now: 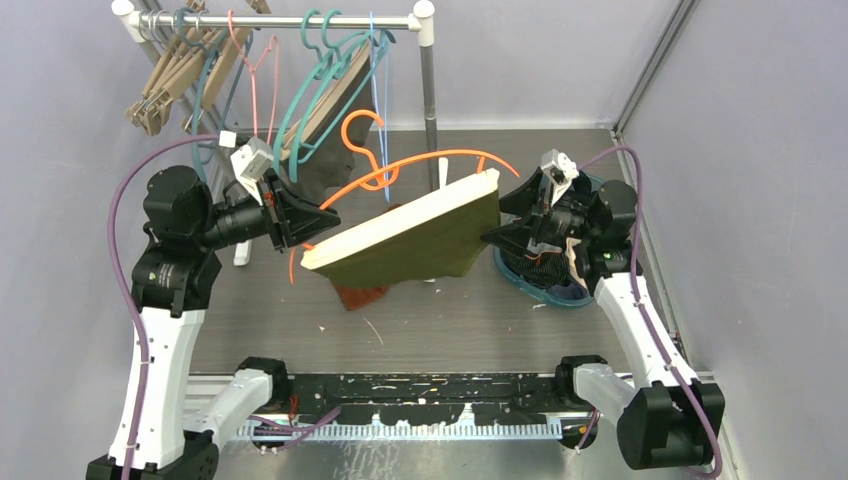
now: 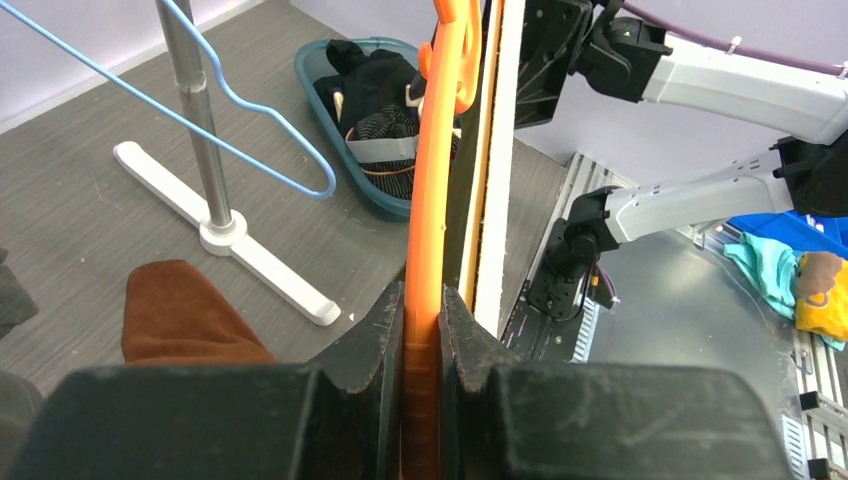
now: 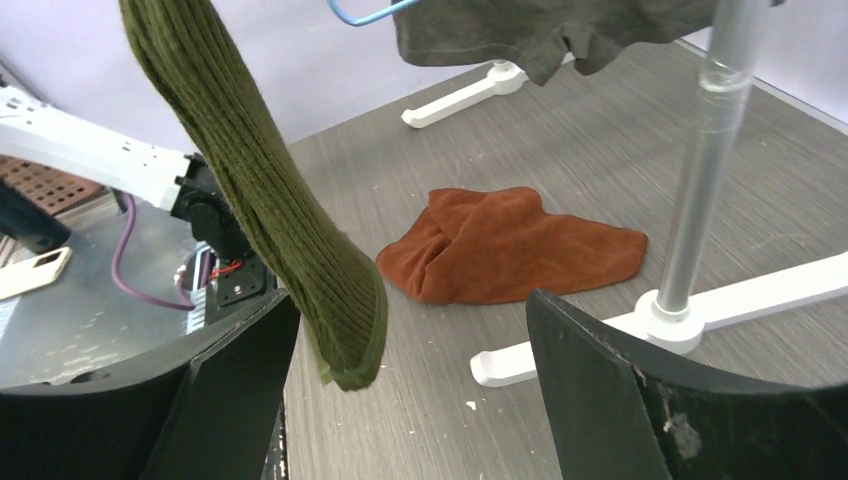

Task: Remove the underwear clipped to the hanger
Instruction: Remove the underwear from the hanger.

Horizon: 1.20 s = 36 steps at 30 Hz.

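**Right jaws wide around the green shorts, hanger pinned on the left**

The left gripper (image 2: 422, 305) has its jaws pressed tight on the flat of the orange hanger (image 2: 440, 150), holding it in the air over the table (image 1: 450, 310), away from the clothes rail (image 1: 290, 20). From that hanger hangs the underwear (image 1: 415, 235), an olive-green pair with a cream waistband. It is stretched at a slant between the two arms, with one end by the left gripper and the other by the right.

Over on the other side, the right gripper (image 3: 410, 300) has its jaws spread wide. The lower edge of the green fabric dangles between them, close against one finger and well off the other, and nothing is gripped there. The clips are not visible from any view, so it cannot be told whether either one is open. The waistband runs along the hanger, though, and the pair looks attached.

By the look of it, the step in hand is pulling this pair off: the hanger is steadied and the free gripper is lining up for a hold. The next move calls for the right jaws to close on a good fold of cloth, not just the hem. Then comes a draw down and away from the hanger, against a firm pinch on the left.

A rust-brown cloth (image 3: 510, 245) lies on the table below. A teal basket (image 1: 545, 297) of dark clothes sits just beside the right arm, the likely drop spot
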{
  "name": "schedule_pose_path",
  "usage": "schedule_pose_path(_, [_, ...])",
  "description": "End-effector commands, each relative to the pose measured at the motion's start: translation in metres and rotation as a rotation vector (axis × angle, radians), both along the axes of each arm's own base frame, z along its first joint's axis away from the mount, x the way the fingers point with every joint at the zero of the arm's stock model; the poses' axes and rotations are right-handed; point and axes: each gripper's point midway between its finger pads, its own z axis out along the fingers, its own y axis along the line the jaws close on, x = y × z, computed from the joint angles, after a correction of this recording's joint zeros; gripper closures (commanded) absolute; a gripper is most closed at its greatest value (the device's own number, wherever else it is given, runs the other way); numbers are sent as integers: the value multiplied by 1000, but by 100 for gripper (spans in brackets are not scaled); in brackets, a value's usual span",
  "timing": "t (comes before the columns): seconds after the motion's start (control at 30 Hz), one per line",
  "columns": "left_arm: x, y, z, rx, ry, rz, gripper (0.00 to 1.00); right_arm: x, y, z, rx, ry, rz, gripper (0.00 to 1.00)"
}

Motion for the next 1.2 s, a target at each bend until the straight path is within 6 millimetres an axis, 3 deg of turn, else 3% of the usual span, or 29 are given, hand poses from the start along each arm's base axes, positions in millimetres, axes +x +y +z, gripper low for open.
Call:
schedule_pose_path(0.0, [-5, -5, 29, -47, -79, -36, 100, -7, 10, 44, 43, -159, 44, 11])
schedule_pose_path(0.23, [-7, -5, 22, -44, -76, -39, 100, -21, 11, 77, 82, -244, 70, 11])
schedule_pose_path(0.5, [-10, -6, 15, -42, -69, -55, 100, -17, 11, 95, 121, -246, 50, 20])
schedule_pose_path(0.6, [-10, -5, 13, -38, -71, -54, 100, -16, 11, 102, 135, -242, 44, 33])
schedule_pose_path(0.73, [-8, -5, 8, -29, -75, -48, 100, -14, 10, 103, 147, -232, 30, 57])
schedule_pose_path(0.87, [-7, -1, 7, -4, -97, -20, 100, -8, 2, 93, 132, -223, -12, 97])
schedule_pose_path(1.17, [-4, 6, 12, 24, -128, 45, 100, 24, -49, 73, 141, -154, -252, 99])
